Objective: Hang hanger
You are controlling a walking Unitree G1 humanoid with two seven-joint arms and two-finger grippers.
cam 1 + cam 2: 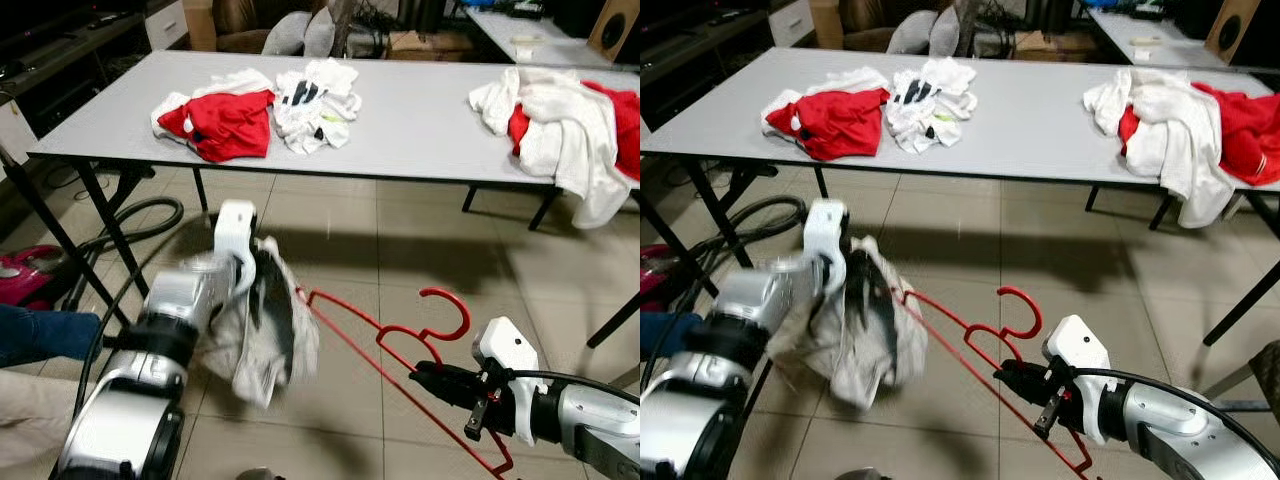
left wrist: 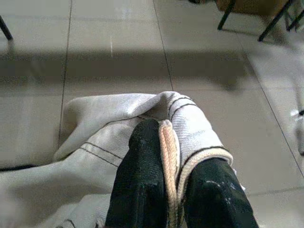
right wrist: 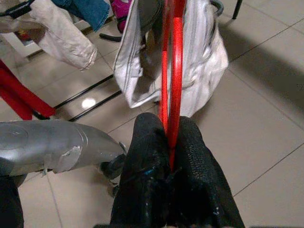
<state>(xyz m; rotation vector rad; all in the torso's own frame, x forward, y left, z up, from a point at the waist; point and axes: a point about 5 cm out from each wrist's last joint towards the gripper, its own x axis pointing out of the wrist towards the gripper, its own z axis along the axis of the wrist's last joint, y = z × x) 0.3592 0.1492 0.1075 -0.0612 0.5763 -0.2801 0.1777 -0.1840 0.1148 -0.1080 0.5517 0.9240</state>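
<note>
Dressing was the step: right gripper [image 3: 168,142] pinched the red hanger [image 1: 400,345] low over the floor, left gripper [image 2: 173,156] clamped the white garment [image 1: 265,325] at its tip; next, seemingly, threading the shoulder in

One red hanger [image 1: 385,345], one pale garment [image 1: 265,325], two grey tables [image 1: 420,135], three clothes piles [image 1: 215,120].

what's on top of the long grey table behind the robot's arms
On the grey table lie three clothing piles: a red and white pile, a white pile, and a larger white and red heap draping over its edge. Anything beneath them is covered.
</note>
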